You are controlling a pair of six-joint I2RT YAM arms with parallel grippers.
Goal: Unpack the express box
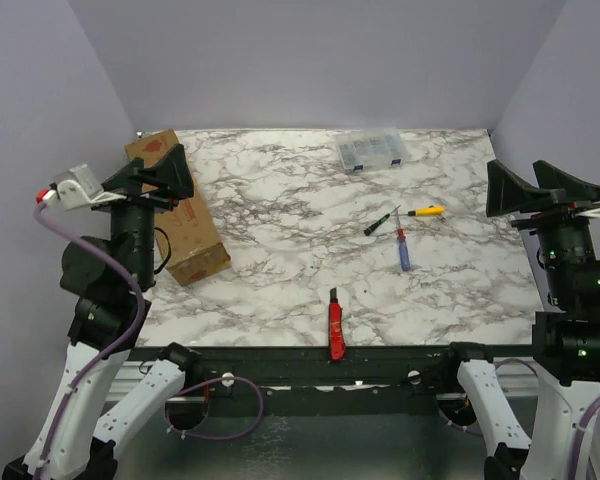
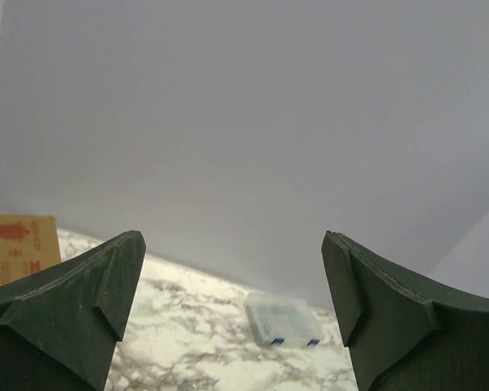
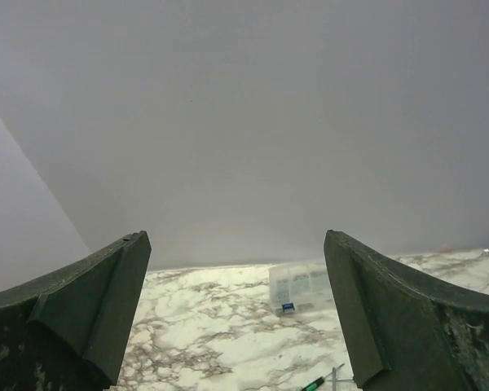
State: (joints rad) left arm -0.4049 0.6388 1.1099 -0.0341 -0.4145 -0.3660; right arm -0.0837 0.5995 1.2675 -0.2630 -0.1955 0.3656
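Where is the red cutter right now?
In the top view, the red cutter lies at the near edge of the marble table, about mid-width, with the blue-handled screwdriver just beyond it to the right.

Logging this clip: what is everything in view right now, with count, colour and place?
express box: one, brown cardboard with red printing, left side of table
organiser case: one, clear plastic, far edge, right of centre
green-handled screwdriver: one, green and black, right of centre
yellow-handled screwdriver: one, yellow, just right of the green one
blue-handled screwdriver: one, blue, just nearer than the other two
utility knife: one, red, near edge, centre
table: one, white marble with grey veins
left gripper: one, dark fingers, open, empty, raised at left
right gripper: one, dark fingers, open, empty, raised at right
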